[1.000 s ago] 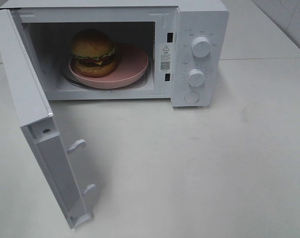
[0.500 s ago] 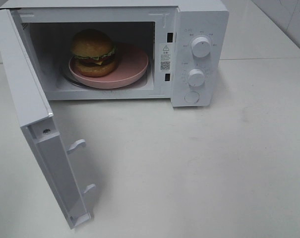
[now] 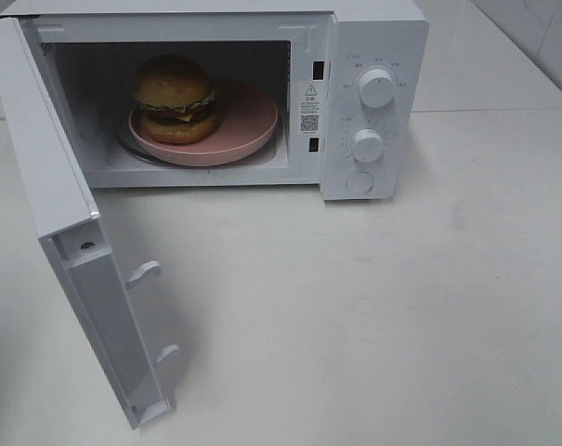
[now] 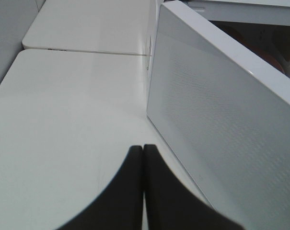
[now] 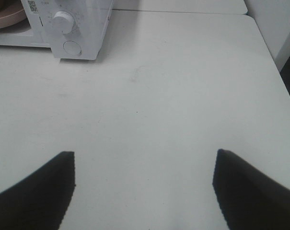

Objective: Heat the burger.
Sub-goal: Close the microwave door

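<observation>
White microwave (image 3: 373, 37) on a pale desk (image 3: 401, 307), its door (image 3: 48, 186) swung wide to the left. The burger (image 3: 175, 98) sits inside the cavity on the left part of a pink plate (image 3: 253, 121), loaded and ready for heating. The left claw (image 4: 143, 153) is clenched, its fingertips touching with nothing between them, and it hangs low over the desk near the door's outer face. A shut claw probably serves here as a blunt pusher for swinging the door closed. The right claw (image 5: 145, 154) is released and empty, its jaws wide apart above bare desk, well apart from the control panel. It could plausibly turn the upper knob (image 3: 376, 87) or lower knob (image 3: 366, 145) once the door is shut
</observation>
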You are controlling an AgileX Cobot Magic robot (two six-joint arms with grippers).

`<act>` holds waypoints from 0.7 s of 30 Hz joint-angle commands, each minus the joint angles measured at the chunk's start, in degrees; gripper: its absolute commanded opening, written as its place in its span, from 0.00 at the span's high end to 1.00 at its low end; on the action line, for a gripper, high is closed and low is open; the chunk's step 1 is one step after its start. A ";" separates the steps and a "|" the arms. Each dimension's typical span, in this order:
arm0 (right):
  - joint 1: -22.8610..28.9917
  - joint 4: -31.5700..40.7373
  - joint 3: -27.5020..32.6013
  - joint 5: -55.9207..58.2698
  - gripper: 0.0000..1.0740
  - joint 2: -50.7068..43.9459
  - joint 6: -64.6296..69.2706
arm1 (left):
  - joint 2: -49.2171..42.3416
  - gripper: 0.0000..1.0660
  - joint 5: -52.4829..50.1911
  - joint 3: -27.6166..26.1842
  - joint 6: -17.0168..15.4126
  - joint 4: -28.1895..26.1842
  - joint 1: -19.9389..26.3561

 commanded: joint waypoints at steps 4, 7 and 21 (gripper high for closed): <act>-0.40 0.23 0.11 -0.40 0.29 -1.55 -0.29 | 3.09 1.00 -13.35 5.27 3.21 -2.58 0.06; -0.40 0.23 0.11 -0.40 0.29 -1.55 -0.29 | 5.56 1.00 -23.49 9.63 5.84 -3.95 0.06; -0.40 0.23 0.11 -0.40 0.29 -1.55 -0.29 | 15.18 1.00 -54.55 19.42 4.47 -3.27 0.06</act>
